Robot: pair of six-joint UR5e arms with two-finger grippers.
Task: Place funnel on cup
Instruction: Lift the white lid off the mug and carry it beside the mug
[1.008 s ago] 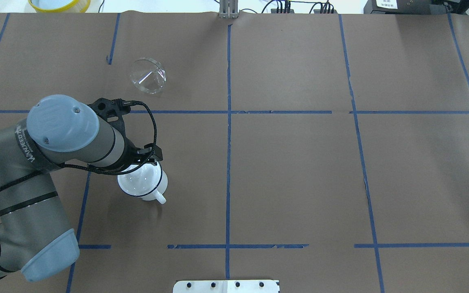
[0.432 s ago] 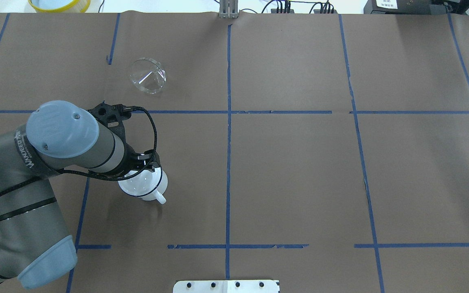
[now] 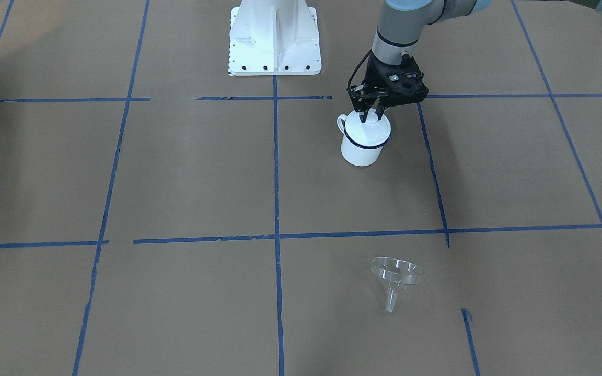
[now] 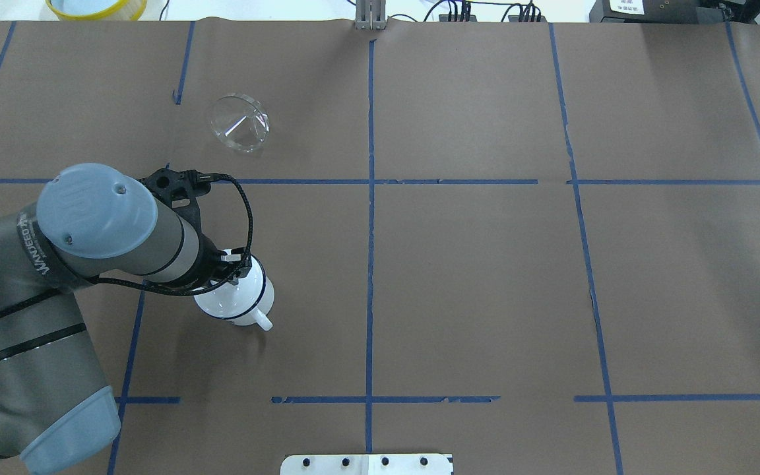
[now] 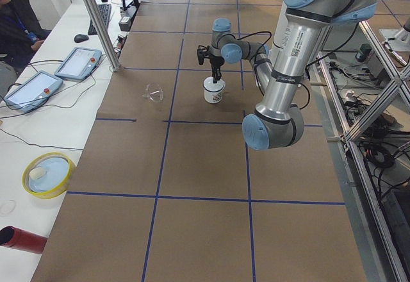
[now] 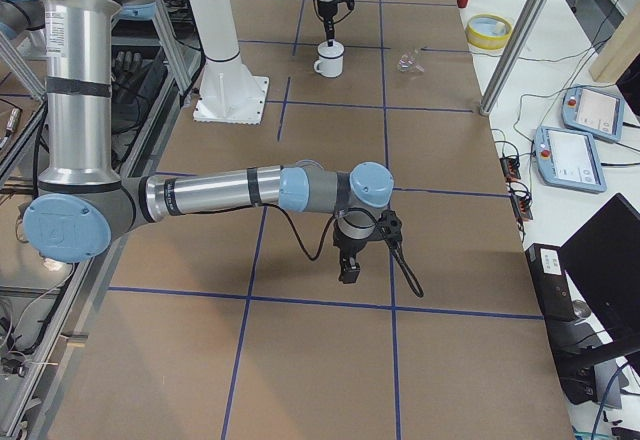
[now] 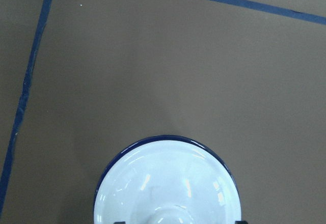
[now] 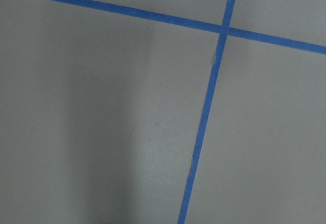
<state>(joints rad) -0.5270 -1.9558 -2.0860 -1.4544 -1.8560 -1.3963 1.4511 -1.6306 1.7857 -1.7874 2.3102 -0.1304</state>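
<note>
The cup is a white mug with a dark blue rim, standing upright on the brown table with a round white knobbed lid on it. My left gripper points straight down over the lid, its fingers closed in on either side of the knob. The clear funnel lies on its side on the table, well beyond the cup and apart from it; it also shows in the front view. My right gripper hovers low over bare table far from both; I cannot tell whether it is open or shut.
The white robot base plate sits at the near table edge. A yellow-rimmed bowl lies off the far left corner. A metal pole, tablets and a red cylinder are on the side bench.
My left gripper has partly closed over the cup's lid, and the fingers now sit at the knob. The cup has shifted very slightly to the right. The funnel has not moved.
</note>
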